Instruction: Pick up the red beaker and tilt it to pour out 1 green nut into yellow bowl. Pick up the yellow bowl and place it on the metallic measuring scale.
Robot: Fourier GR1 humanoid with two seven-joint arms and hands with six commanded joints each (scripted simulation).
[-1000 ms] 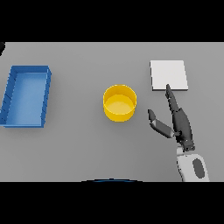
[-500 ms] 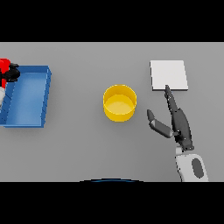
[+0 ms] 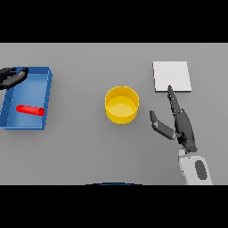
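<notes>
The red beaker [image 3: 30,109] lies on its side inside the blue tray [image 3: 46,99] at the left. My left hand [image 3: 11,76] hovers at the tray's far left corner, apart from the beaker, with its fingers relaxed and holding nothing. In the middle of the table stands the yellow bowl [image 3: 121,104], upright; I see no green nut in it. At the back right lies the pale square scale [image 3: 172,76]. My right hand [image 3: 181,127] rests open between bowl and scale, its straight fingers pointing at the scale's near edge and its thumb held out toward the bowl.
The blue tray's raised walls surround the beaker. Bare grey table [image 3: 80,147] lies between the tray and the bowl and along the front.
The left hand came in from the left holding the red beaker. The beaker now lies in the blue tray and the hand is off it. The right hand has not moved.
</notes>
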